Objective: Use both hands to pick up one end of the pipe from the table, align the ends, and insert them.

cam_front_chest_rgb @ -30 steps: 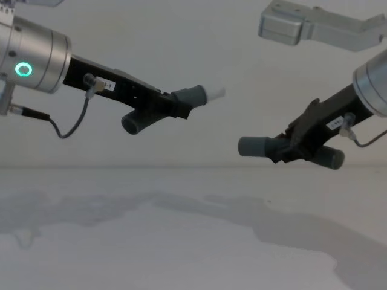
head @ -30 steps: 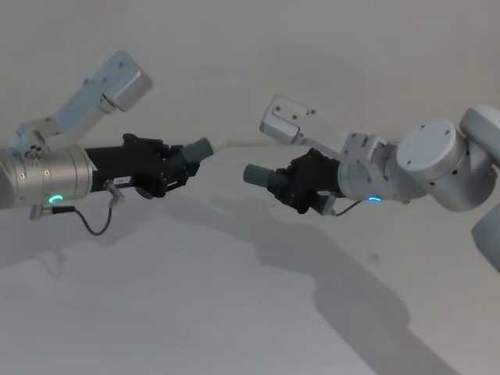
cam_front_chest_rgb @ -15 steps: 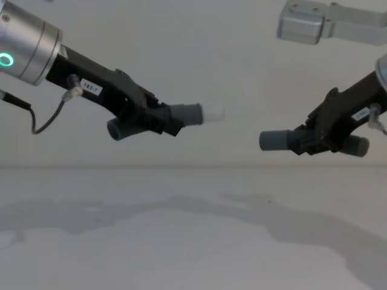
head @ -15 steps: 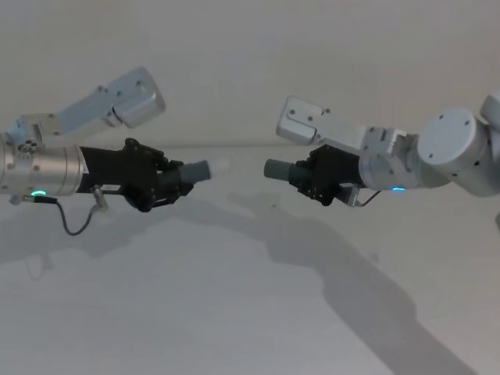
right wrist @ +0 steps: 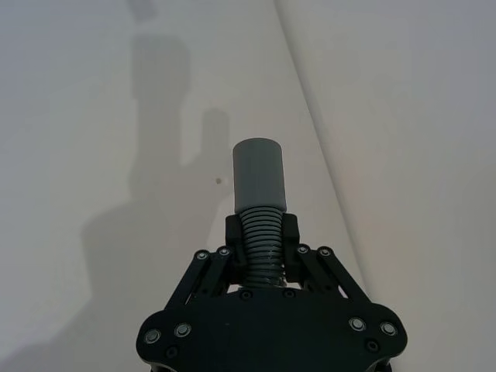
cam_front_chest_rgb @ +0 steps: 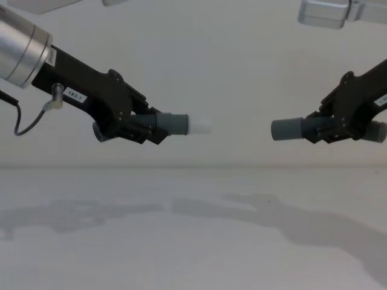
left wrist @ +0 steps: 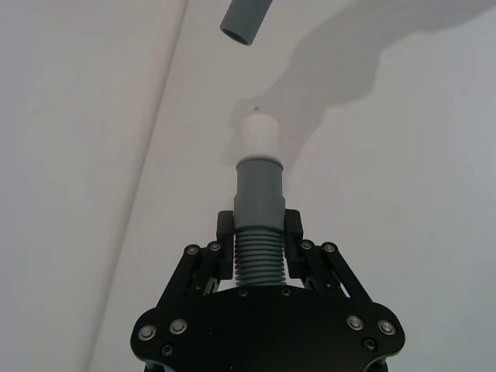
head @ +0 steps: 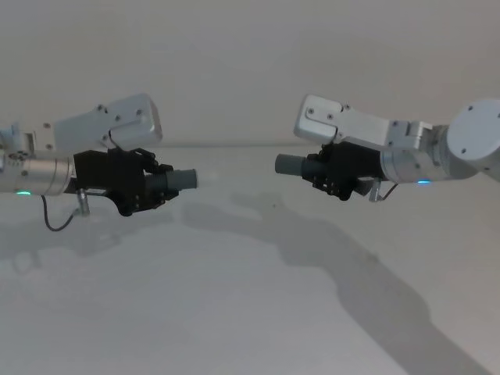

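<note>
While we hold both pieces well above the table [cam_front_chest_rgb: 193,241], our left gripper [cam_front_chest_rgb: 140,125] is clamped on the ribbed middle of the left pipe piece [cam_front_chest_rgb: 172,124], whose whitish tip [cam_front_chest_rgb: 201,125] points toward our right side. Our right gripper [cam_front_chest_rgb: 326,127] is clamped the same way on the right pipe piece [cam_front_chest_rgb: 290,128], its open cuff [head: 287,164] facing back at the tip. From the chest view, both long axes lie close to level and nearly on one line, with a clear gap between the ends. In the left wrist view, the far cuff [left wrist: 244,22] sits slightly off the tip's axis, so we judge that a small sideways correction comes before closing.
</note>
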You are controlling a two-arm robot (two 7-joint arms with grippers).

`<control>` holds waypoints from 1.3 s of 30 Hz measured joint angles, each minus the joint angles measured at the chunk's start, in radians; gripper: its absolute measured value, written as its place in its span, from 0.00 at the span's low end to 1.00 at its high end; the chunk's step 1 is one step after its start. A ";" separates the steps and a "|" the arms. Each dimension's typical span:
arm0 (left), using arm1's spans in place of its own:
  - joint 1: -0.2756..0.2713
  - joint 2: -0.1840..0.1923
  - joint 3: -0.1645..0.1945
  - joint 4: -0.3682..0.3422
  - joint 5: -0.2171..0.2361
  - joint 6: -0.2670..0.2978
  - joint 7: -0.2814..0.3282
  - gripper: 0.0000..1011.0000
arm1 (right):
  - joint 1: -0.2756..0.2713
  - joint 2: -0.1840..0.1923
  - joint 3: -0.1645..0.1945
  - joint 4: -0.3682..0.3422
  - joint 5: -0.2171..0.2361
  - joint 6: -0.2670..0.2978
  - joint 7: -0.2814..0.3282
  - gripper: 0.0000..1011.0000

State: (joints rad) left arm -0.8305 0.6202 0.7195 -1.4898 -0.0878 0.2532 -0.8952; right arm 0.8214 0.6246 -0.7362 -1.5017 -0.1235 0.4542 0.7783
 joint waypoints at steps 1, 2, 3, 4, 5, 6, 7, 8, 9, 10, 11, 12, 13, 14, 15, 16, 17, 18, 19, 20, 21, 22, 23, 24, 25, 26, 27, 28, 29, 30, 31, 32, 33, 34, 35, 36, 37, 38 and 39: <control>-0.003 0.002 0.005 0.003 0.008 -0.018 0.003 0.33 | -0.001 0.004 0.000 -0.005 0.000 -0.003 0.003 0.25; -0.004 0.003 0.007 0.004 0.011 -0.025 0.004 0.33 | -0.001 0.007 0.001 -0.009 -0.001 -0.005 0.005 0.25; -0.006 0.004 0.009 0.006 0.014 -0.033 0.005 0.33 | -0.003 0.013 0.002 -0.016 -0.002 -0.010 0.010 0.25; -0.008 0.006 0.012 0.007 0.019 -0.045 0.007 0.33 | -0.003 0.016 0.002 -0.019 -0.002 -0.013 0.013 0.25; -0.009 0.007 0.014 0.008 0.021 -0.052 0.008 0.33 | -0.004 0.021 0.002 -0.025 -0.003 -0.019 0.018 0.25; -0.010 0.008 0.015 0.009 0.024 -0.057 0.008 0.33 | -0.005 0.022 0.002 -0.027 -0.004 -0.021 0.020 0.25; -0.011 0.009 0.017 0.010 0.026 -0.062 0.009 0.33 | -0.005 0.025 0.002 -0.031 -0.004 -0.024 0.021 0.25; -0.012 0.010 0.019 0.012 0.030 -0.071 0.011 0.33 | -0.006 0.027 0.002 -0.034 -0.005 -0.028 0.024 0.25; -0.013 0.010 0.020 0.012 0.031 -0.075 0.011 0.33 | -0.006 0.030 0.002 -0.039 -0.007 -0.033 0.028 0.25; -0.014 0.011 0.021 0.013 0.033 -0.079 0.012 0.33 | -0.006 0.032 0.002 -0.041 -0.007 -0.036 0.030 0.25; -0.015 0.012 0.024 0.014 0.036 -0.086 0.013 0.33 | -0.006 0.033 0.002 -0.044 -0.008 -0.039 0.032 0.25; -0.016 0.012 0.025 0.015 0.037 -0.090 0.013 0.33 | -0.006 0.034 0.002 -0.048 -0.010 -0.046 0.035 0.25; -0.016 0.013 0.026 0.015 0.038 -0.093 0.014 0.33 | -0.007 0.035 0.002 -0.050 -0.010 -0.050 0.037 0.25; -0.017 0.013 0.027 0.016 0.040 -0.096 0.014 0.33 | -0.007 0.035 0.002 -0.052 -0.010 -0.053 0.038 0.25; -0.017 0.014 0.028 0.017 0.041 -0.101 0.015 0.33 | -0.007 0.035 0.002 -0.053 -0.011 -0.056 0.040 0.25; -0.019 0.015 0.029 0.017 0.043 -0.106 0.016 0.33 | -0.007 0.035 0.002 -0.055 -0.011 -0.063 0.042 0.25; -0.019 0.015 0.029 0.017 0.043 -0.106 0.016 0.33 | -0.007 0.035 0.002 -0.057 -0.011 -0.068 0.043 0.25; -0.019 0.015 0.030 0.018 0.045 -0.110 0.016 0.33 | -0.008 0.034 0.002 -0.058 -0.011 -0.070 0.044 0.25; -0.020 0.016 0.032 0.018 0.046 -0.113 0.017 0.33 | -0.009 0.032 0.002 -0.059 -0.011 -0.077 0.045 0.25; -0.020 0.016 0.032 0.019 0.047 -0.115 0.017 0.33 | -0.010 0.030 0.002 -0.060 -0.011 -0.084 0.046 0.25; -0.020 0.016 0.033 0.019 0.048 -0.117 0.017 0.33 | -0.010 0.029 0.003 -0.061 -0.010 -0.090 0.047 0.25; -0.021 0.017 0.033 0.019 0.049 -0.118 0.018 0.33 | -0.011 0.027 0.003 -0.061 -0.010 -0.093 0.048 0.25; -0.021 0.017 0.034 0.020 0.049 -0.119 0.018 0.33 | -0.011 0.026 0.004 -0.061 -0.009 -0.098 0.048 0.25; -0.022 0.017 0.034 0.020 0.050 -0.122 0.018 0.33 | -0.012 0.022 0.005 -0.061 -0.006 -0.106 0.048 0.25; -0.022 0.017 0.034 0.020 0.050 -0.122 0.018 0.33 | -0.012 0.022 0.005 -0.061 -0.006 -0.106 0.048 0.25; -0.022 0.017 0.035 0.020 0.051 -0.124 0.018 0.33 | -0.013 0.018 0.005 -0.060 -0.003 -0.113 0.048 0.25; -0.022 0.018 0.035 0.021 0.052 -0.125 0.018 0.33 | -0.014 0.016 0.006 -0.059 0.000 -0.118 0.048 0.25; -0.022 0.018 0.036 0.021 0.052 -0.127 0.019 0.33 | -0.015 0.011 0.007 -0.057 0.005 -0.128 0.048 0.25; -0.023 0.018 0.036 0.021 0.053 -0.128 0.019 0.33 | -0.015 0.009 0.007 -0.055 0.007 -0.132 0.048 0.25; -0.023 0.018 0.036 0.021 0.053 -0.130 0.019 0.33 | -0.015 0.006 0.007 -0.053 0.009 -0.137 0.048 0.25; -0.023 0.018 0.037 0.021 0.053 -0.131 0.019 0.33 | -0.016 0.001 0.007 -0.049 0.014 -0.145 0.048 0.25; -0.023 0.018 0.037 0.021 0.054 -0.132 0.019 0.33 | -0.016 -0.001 0.007 -0.047 0.016 -0.149 0.048 0.25; -0.023 0.018 0.037 0.021 0.054 -0.132 0.019 0.33 | -0.016 -0.003 0.007 -0.045 0.018 -0.151 0.048 0.25; -0.023 0.018 0.037 0.021 0.055 -0.133 0.019 0.33 | -0.016 -0.009 0.007 -0.040 0.022 -0.160 0.048 0.25; -0.023 0.018 0.037 0.021 0.055 -0.133 0.019 0.33 | -0.016 -0.009 0.007 -0.040 0.022 -0.160 0.048 0.25; -0.023 0.019 0.038 0.022 0.055 -0.134 0.019 0.33 | -0.016 -0.013 0.007 -0.035 0.026 -0.168 0.048 0.25; -0.023 0.019 0.038 0.022 0.055 -0.135 0.020 0.33 | -0.016 -0.018 0.006 -0.031 0.029 -0.173 0.048 0.25; -0.023 0.019 0.038 0.022 0.056 -0.136 0.020 0.33 | -0.016 -0.018 0.006 -0.031 0.029 -0.173 0.048 0.25; -0.023 0.019 0.038 0.022 0.056 -0.136 0.020 0.33 | -0.015 -0.022 0.005 -0.026 0.033 -0.180 0.048 0.25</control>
State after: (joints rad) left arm -0.8539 0.6388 0.7573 -1.4680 -0.0320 0.1172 -0.8755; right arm 0.8062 0.6022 -0.7312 -1.5273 -0.0900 0.2737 0.8263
